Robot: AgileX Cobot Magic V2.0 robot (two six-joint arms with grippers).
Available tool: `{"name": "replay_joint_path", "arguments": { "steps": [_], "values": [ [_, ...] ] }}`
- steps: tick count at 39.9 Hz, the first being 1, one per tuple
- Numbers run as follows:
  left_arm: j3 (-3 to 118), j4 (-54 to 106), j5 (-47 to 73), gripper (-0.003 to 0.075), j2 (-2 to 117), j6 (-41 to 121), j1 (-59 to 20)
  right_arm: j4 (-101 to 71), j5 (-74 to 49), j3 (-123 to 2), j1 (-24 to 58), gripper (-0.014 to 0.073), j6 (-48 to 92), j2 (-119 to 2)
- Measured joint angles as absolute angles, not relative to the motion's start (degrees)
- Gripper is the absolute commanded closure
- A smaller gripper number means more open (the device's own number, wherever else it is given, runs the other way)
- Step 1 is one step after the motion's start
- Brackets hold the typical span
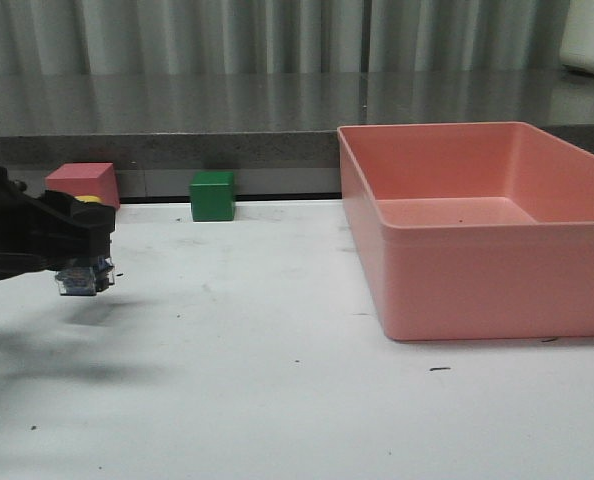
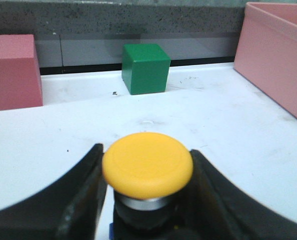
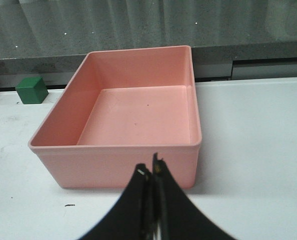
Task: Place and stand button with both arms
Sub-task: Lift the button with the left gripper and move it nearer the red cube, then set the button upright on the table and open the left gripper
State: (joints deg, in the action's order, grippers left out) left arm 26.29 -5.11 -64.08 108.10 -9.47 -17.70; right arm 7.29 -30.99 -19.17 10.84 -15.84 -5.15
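A: What is at the tabletop's (image 1: 277, 400) left edge?

B: The left gripper (image 1: 82, 250) reaches in there, raised above the surface, its fingers (image 2: 83, 200) clamped on the button (image 2: 147, 165). The yellow cap faces up; the front view shows only a sliver of it and a bluish base poking out below. The arm itself is cut off by the frame.

A: Behind it?

B: A red block (image 1: 81, 183) at the back edge, then a green cube (image 1: 213, 195) to its right, apart from each other.

A: And the container?

B: A pink bin (image 1: 457, 290) fills the right side. I see only tiny dark specks on its floor. Its right end runs out of frame.

A: The right gripper (image 3: 152, 172)?

B: It appears only in its wrist view, fingertips pressed together on nothing, just short of the bin's near wall.
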Motion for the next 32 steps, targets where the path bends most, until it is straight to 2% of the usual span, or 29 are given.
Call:
{"name": "replay_joint_path", "arguments": {
  "steps": [11, 16, 19, 27, 32],
  "values": [
    [26.61, -4.90, -65.14, 0.0570, 111.57, -9.47, -17.70, 7.29, -30.99, -19.17, 10.84, 0.0664, -15.84, -5.15],
    [26.61, -4.78, -65.31, 0.0541, 111.72, -9.47, -17.70, 7.29, -30.99, -19.17, 10.84, 0.0664, -15.84, -5.15],
    [26.61, -4.78, -65.31, 0.0488, 111.72, -9.47, -17.70, 7.29, -30.99, -19.17, 10.84, 0.0664, -15.84, -5.15],
    [26.61, -4.78, -65.40, 0.0286, 111.81, -9.47, -17.70, 7.29, -30.99, -19.17, 10.84, 0.0664, -15.84, -5.15],
    [26.61, -4.78, -65.20, 0.0237, 111.81, -9.47, -17.70, 7.29, -30.99, -19.17, 10.84, 0.0664, -15.84, -5.15]
  ]
}}
